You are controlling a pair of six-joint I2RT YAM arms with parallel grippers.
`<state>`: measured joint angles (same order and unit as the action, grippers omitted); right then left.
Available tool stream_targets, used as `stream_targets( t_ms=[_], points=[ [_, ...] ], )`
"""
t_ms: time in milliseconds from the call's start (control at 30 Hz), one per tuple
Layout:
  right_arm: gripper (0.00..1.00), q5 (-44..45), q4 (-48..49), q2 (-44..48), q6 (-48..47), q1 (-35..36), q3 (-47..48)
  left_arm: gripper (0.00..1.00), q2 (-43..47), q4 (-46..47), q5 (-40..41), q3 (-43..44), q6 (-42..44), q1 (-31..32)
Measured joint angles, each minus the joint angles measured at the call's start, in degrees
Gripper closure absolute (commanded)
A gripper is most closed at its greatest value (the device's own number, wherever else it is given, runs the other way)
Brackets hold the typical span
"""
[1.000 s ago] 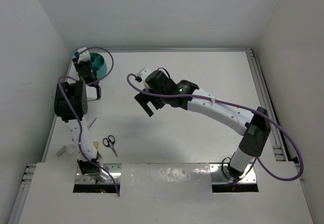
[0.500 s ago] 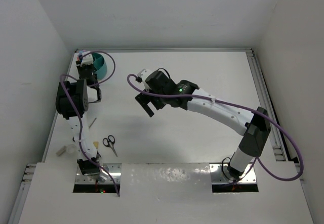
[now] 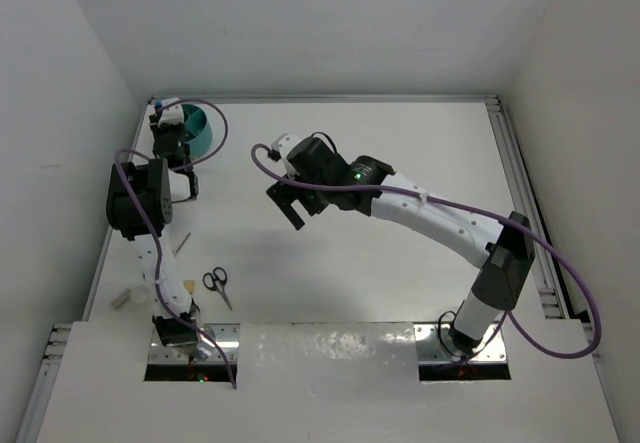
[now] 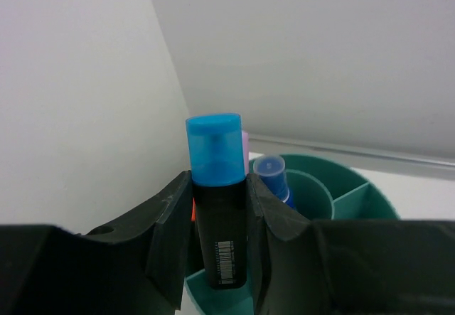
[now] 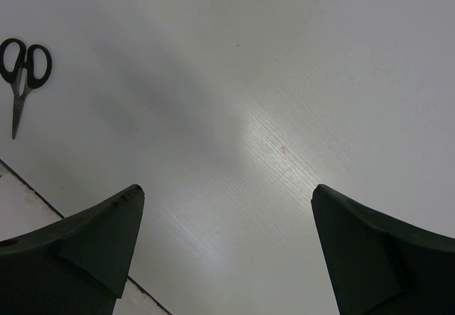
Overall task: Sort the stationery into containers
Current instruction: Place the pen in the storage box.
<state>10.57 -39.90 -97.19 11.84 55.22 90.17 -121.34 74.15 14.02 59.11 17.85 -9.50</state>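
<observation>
The left wrist view gives what the overhead cannot. The left gripper (image 4: 219,208) has its jaws pinched on a marker (image 4: 213,151), which stands upright just over the near edge of the teal cup (image 4: 355,187). The marker has a black barrel with a barcode label and a light-blue cap. The cup's inner dividers also show here, with a blue-capped item (image 4: 270,169) in the middle compartment. A sliver of pink shows behind the marker's cap.

From above, the left gripper (image 3: 170,135) sits at the cup (image 3: 203,128) in the far left corner, tight against the side wall, and the marker shows only as a small spot of blue.

The right gripper (image 3: 290,206) hangs over the bare middle of the table (image 3: 400,283), well apart from the cup. In its wrist view the jaws are spread wide around nothing. The black-handled scissors (image 5: 23,70) lie flat on the table, off to the left of the right gripper (image 5: 226,190). Overhead, the scissors (image 3: 217,283) lie near the left arm's base.
</observation>
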Motion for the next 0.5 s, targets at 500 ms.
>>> stream_targets(
  t_ms=[500],
  points=[
    [0.01,0.0,-1.3,-0.4,0.0,0.0,1.6,1.0,1.6,0.3,-1.5,2.5,-0.6,-0.8]
  ],
)
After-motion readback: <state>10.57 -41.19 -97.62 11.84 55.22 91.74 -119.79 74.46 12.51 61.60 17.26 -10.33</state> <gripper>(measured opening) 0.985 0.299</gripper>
